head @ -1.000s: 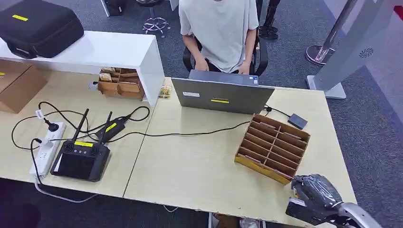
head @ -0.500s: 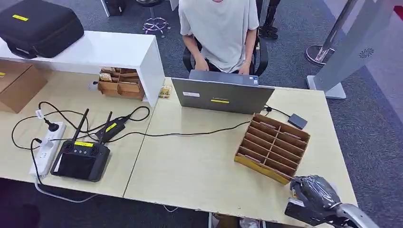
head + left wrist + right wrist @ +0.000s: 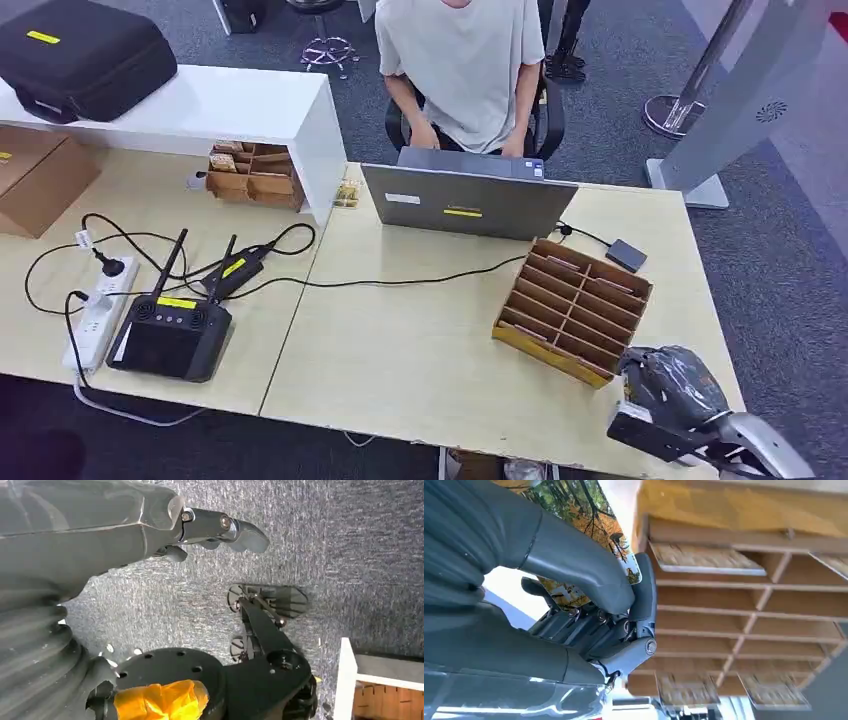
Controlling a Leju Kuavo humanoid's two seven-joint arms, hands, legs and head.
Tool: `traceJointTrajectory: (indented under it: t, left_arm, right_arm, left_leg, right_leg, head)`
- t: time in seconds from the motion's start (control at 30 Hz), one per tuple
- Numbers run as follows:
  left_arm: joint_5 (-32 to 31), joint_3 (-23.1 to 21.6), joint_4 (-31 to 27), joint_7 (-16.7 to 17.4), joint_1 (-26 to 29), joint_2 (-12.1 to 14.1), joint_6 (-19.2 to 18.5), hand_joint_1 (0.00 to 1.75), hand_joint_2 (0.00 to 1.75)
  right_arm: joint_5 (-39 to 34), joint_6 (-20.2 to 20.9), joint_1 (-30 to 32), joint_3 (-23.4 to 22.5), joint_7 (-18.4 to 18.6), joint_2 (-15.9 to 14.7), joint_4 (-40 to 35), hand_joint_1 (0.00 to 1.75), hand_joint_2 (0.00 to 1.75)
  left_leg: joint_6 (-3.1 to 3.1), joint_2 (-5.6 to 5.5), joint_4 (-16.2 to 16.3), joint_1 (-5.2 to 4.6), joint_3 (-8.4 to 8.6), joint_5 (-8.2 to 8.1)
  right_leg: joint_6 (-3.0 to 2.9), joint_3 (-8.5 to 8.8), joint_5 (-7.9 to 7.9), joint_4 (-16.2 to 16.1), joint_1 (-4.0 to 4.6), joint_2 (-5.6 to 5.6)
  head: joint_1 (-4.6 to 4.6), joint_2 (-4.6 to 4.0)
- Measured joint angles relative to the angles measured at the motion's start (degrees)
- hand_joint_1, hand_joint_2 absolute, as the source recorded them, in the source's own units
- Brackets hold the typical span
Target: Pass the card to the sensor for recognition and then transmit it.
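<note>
The left hand point(image 3: 150, 525) hangs over grey carpet point(image 3: 350, 540), fingers apart, holding nothing; a white cabinet edge point(image 3: 348, 680) stands nearby

A person in a pale shirt point(image 3: 462, 60) sits behind the grey laptop point(image 3: 468, 202); black case point(image 3: 85, 55) on the white shelf point(image 3: 210, 105), power strip point(image 3: 95, 322) beside the antenna controller point(image 3: 170, 335)

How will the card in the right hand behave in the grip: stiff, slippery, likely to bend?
The card looks thin, flat and glossy with a printed tree picture, so probably stiff but slick. The right hand pinches it between thumb and fingers, so it could pivot or slide. It is likely very light. The wooden divider box holds similar flat cards.
</note>
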Motion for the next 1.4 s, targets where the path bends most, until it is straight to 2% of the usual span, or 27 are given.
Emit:
traceJointTrajectory:
  t: [0.07,0.27,0.4,0.47,0.57,0.77,0.87,0.97,1.13,1.2,1.27,1.4]
  left_arm:
    - [0.0,0.0,0.0,0.0,0.0,0.2,0.0,0.00,1.75]
    - [-0.5,0.0,0.0,0.0,0.0,0.5,0.2,0.00,1.75]
    - [-0.3,0.1,0.0,0.0,0.0,-0.2,3.7,0.00,1.75]
    - [-0.7,0.2,0.0,-0.4,-0.1,-0.6,4.7,0.00,1.75]
    - [-1.9,0.2,0.0,-2.3,-0.1,-1.0,6.2,0.00,1.75]
    - [-2.4,0.2,0.0,-3.1,-0.2,-1.4,6.6,0.00,1.75]
    - [-3.6,0.1,0.0,-3.3,-0.2,-1.5,7.6,0.00,1.75]
    - [-5.4,-0.1,0.0,-3.1,-0.3,-1.5,7.8,0.00,1.75]
    - [-7.4,-0.9,0.0,-3.7,-0.9,-1.5,7.8,0.00,1.75]
    - [-8.0,-1.4,0.0,-5.7,-1.0,-1.5,8.4,0.00,1.75]
    - [-8.7,-2.0,0.0,-9.5,-1.0,-1.5,9.0,0.00,1.75]
    - [-10.1,-3.2,0.0,-9.1,-1.1,-1.5,7.8,0.00,1.75]
  right_arm:
    - [-0.2,-0.5,0.0,-0.4,-0.2,0.0,-0.6,1.75,1.75]
    - [-3.4,-6.5,-1.5,-4.0,-1.8,-1.1,-6.3,1.75,1.75]
    - [-4.6,-10.2,-3.6,-7.7,-3.1,-1.7,-10.3,1.75,1.75]
    - [-1.7,-14.5,-4.7,-9.4,-3.7,-1.7,-12.2,1.75,1.75]
    - [4.8,-20.2,-6.3,-10.1,-1.7,-1.7,-14.1,1.75,1.75]
    - [6.1,-21.4,-7.8,-10.3,-0.7,-1.7,-15.4,1.75,1.75]
    - [10.9,-22.5,-9.1,-10.1,1.6,-1.8,-15.2,1.75,1.75]
    - [19.4,-22.6,-14.0,-7.7,5.0,-1.9,-12.9,1.75,1.75]
    - [33.2,-23.4,-26.6,0.9,10.2,-1.3,-2.0,1.75,1.75]
    - [34.9,-23.9,-31.3,4.6,11.8,-0.4,2.5,1.75,1.75]
    - [35.5,-24.1,-34.5,7.9,13.3,0.3,5.9,1.75,1.75]
    - [36.5,-23.6,-41.5,13.4,14.9,3.7,13.4,1.75,1.75]
  left_leg:
    - [0.00,0.00,0.0,-0.01,-0.01,0.00]
    - [0.00,0.01,0.0,-0.03,-0.01,0.00]
    - [0.01,0.00,0.0,-0.04,-0.02,0.00]
    - [0.02,0.00,0.0,-0.04,-0.02,0.01]
    - [0.03,0.01,0.0,-0.03,-0.01,0.02]
    - [0.03,0.00,0.0,-0.03,-0.01,0.02]
    - [0.03,0.01,0.0,-0.03,-0.04,0.02]
    - [0.03,0.14,0.0,-0.03,-0.04,0.02]
    - [0.06,0.12,0.0,-0.03,-0.11,0.23]
    - [0.07,0.12,0.1,-0.03,-0.13,0.32]
    - [0.10,0.01,0.1,-0.02,-0.21,0.38]
    - [0.05,0.07,0.1,-0.01,-0.22,0.44]
  right_leg:
    - [0.00,0.00,0.00,0.0,-0.01,0.00]
    - [0.00,0.00,0.01,0.0,-0.05,0.02]
    - [0.04,0.00,0.05,0.0,-0.06,0.01]
    - [0.04,0.00,0.06,0.0,-0.05,0.01]
    - [0.04,0.00,0.06,0.0,-0.05,0.02]
    - [0.04,0.00,0.06,0.0,-0.05,0.01]
    - [0.04,0.00,0.06,0.0,-0.05,0.03]
    - [0.04,-0.01,0.10,0.1,-0.05,0.16]
    - [0.07,-0.03,0.25,0.1,-0.05,0.11]
    - [0.04,-0.10,0.36,0.1,-0.04,0.12]
    - [0.05,-0.11,0.36,0.1,-0.04,0.00]
    - [0.01,-0.19,0.42,0.1,-0.02,0.07]
  head:
    - [-0.02,0.00]
    - [0.00,0.00]
    - [0.00,0.00]
    - [-0.02,0.00]
    - [0.00,0.00]
    - [-0.02,0.00]
    - [-0.02,0.00]
    - [0.00,0.00]
    - [0.00,0.00]
    - [-0.04,0.00]
    - [0.02,0.00]
    - [-0.02,0.00]
